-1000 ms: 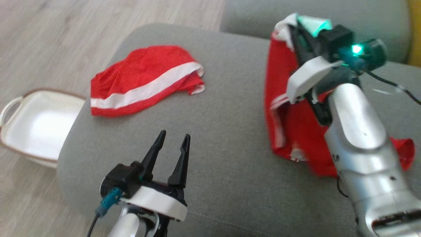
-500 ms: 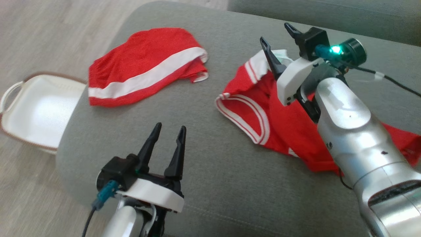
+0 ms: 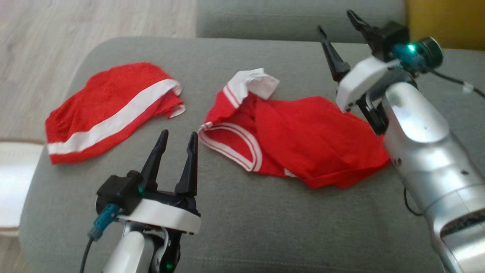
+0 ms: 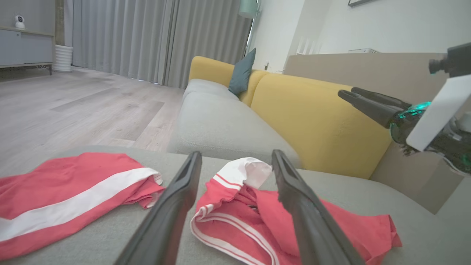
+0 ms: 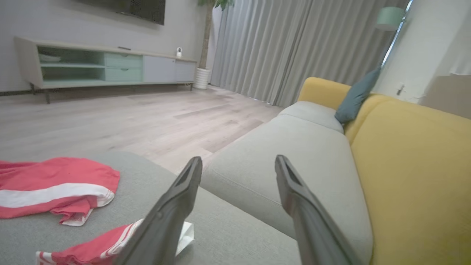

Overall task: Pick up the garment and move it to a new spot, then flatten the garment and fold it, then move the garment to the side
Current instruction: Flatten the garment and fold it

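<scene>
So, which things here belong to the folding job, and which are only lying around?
Job: crumpled red garment on the grey seat; open right gripper raised beside it; open left gripper near it.
Lying about: striped red garment, probably; white basket; blue cushion.

The left gripper (image 3: 179,132) sits at the lower left of the head view. Its 2 dark fingers point up and slightly right, spread apart in a narrow V. Behind them come a black block, a white wrist collar (image 3: 163,222) and a pale forearm (image 3: 130,252) rising from the bottom edge. The right gripper (image 3: 336,19) is raised at the upper right, its 2 fingers likewise apart and tilted up and to the left. It is carried on a thick silver forearm (image 3: 424,151) that runs in from the lower right corner. A green light (image 3: 411,47) glows on the right wrist.
</scene>
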Controlling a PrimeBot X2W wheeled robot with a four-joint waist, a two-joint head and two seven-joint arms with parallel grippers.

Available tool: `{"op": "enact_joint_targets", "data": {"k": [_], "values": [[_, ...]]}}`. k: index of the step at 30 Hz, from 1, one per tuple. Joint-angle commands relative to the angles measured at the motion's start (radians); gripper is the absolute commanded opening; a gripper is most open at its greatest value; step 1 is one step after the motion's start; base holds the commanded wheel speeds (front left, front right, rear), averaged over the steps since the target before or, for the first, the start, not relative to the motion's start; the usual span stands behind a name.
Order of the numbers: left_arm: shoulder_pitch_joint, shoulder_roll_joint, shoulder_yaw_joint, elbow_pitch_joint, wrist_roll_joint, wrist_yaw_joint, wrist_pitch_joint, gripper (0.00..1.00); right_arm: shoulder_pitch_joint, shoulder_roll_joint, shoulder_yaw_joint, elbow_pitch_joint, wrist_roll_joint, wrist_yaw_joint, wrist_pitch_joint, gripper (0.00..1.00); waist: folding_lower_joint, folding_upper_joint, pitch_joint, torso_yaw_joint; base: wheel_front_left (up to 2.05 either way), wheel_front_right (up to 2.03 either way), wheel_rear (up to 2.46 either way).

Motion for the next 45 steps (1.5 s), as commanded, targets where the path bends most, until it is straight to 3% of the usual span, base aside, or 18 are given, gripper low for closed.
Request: {"op": "enact_joint_targets", "data": {"k": [1, 6, 11, 16, 19, 23, 35, 45], "values": [[-0.039, -0.002, 0.045, -0.046, -0.009, 0.008, -0.005, 1.0, 0.036, 0.003, -0.015, -0.065, 0.02, -0.001, -0.024, 1.0, 0.0, 0.0, -0.04, -0.056, 0.0, 0.0, 0.0], [-0.024, -0.002, 0.056, -0.057, -0.005, 0.011, -0.005, 1.0, 0.17, -0.009, -0.137, -0.192, 0.025, -0.001, -0.042, 1.0, 0.0, 0.0, -0.062, -0.103, 0.0, 0.0, 0.0], [-0.015, -0.002, 0.063, -0.065, -0.003, 0.012, -0.005, 1.0, 0.339, 0.019, -0.272, -0.356, -0.032, -0.001, -0.046, 1.0, 0.0, 0.0, -0.067, -0.126, 0.0, 0.0, 0.0], [0.003, -0.002, 0.065, -0.064, -0.007, 0.007, -0.005, 1.0, 0.6, 0.072, -0.412, -0.624, -0.121, -0.001, -0.047, 1.0, 0.0, 0.0, -0.064, -0.142, 0.0, 0.0, 0.0], [0.023, -0.002, 0.066, -0.058, -0.007, 0.003, -0.005, 1.0, 0.774, 0.081, -0.453, -0.818, -0.114, -0.001, -0.047, 1.0, 0.0, 0.0, -0.059, -0.144, 0.0, 0.0, 0.0], [0.043, -0.002, 0.065, -0.051, -0.008, 0.001, -0.005, 1.0, 0.896, 0.082, -0.425, -0.938, -0.139, -0.001, -0.047, 1.0, 0.0, 0.0, -0.049, -0.144, 0.0, 0.0, 0.0], [0.041, -0.002, 0.059, -0.043, 0.006, -0.019, -0.005, 1.0, 0.954, 0.082, -0.415, -0.969, -0.117, -0.001, -0.047, 1.0, 0.0, 0.0, -0.031, -0.097, 0.0, 0.0, 0.0], [0.018, -0.002, 0.024, -0.03, 0.003, -0.029, -0.005, 1.0, 0.855, 0.082, -0.295, -0.78, -0.157, -0.001, 0.005, 1.0, 0.0, 0.0, 0.033, 0.011, 0.0, 0.0, 0.0]]}}
